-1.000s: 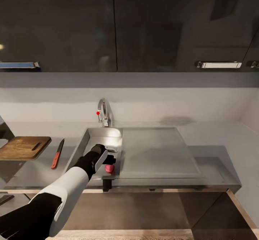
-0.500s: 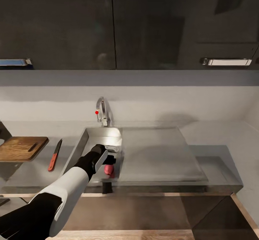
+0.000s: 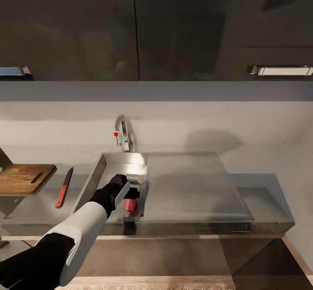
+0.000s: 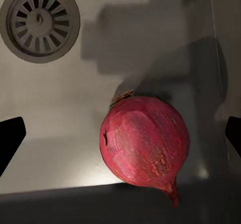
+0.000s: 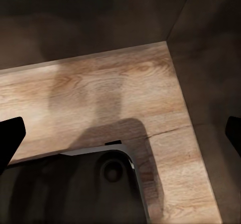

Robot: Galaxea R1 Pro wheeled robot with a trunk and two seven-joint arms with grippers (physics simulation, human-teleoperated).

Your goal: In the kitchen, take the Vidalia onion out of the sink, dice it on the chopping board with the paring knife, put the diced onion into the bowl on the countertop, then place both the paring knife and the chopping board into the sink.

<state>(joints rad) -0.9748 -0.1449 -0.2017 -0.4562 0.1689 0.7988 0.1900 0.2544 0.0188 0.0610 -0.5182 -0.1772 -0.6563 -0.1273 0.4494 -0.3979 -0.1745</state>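
Left wrist view: the Vidalia onion (image 4: 144,142) lay on the steel floor of the sink (image 4: 60,108), close against one basin wall, well apart from the round drain (image 4: 40,21). Its tapered tip pointed toward the camera; a dry tuft sat at the far end. The left gripper (image 4: 120,138) was spread wide, one dark fingertip at each frame edge, the onion between them and untouched, nothing held.

Head view: the left gripper (image 3: 131,193) hung just over the onion (image 3: 131,206) at the near end of the basin. The chopping board (image 3: 24,178) and paring knife (image 3: 63,187) lay on the tabletop (image 3: 39,203) beyond the sink's left rim.

Handling, as a judgement: light, firm, round, skin papery and likely slick, so it could roll or squirt out of a pinch. Best taken across its widest girth, fingers square to the stem axis, clear of both tapered ends.

Right wrist view: the right gripper (image 5: 120,133) was also wide open and empty, over a wood-grain surface.

No brand, label or writing was legible anywhere; the tap (image 3: 123,133) carried just a plain red knob.
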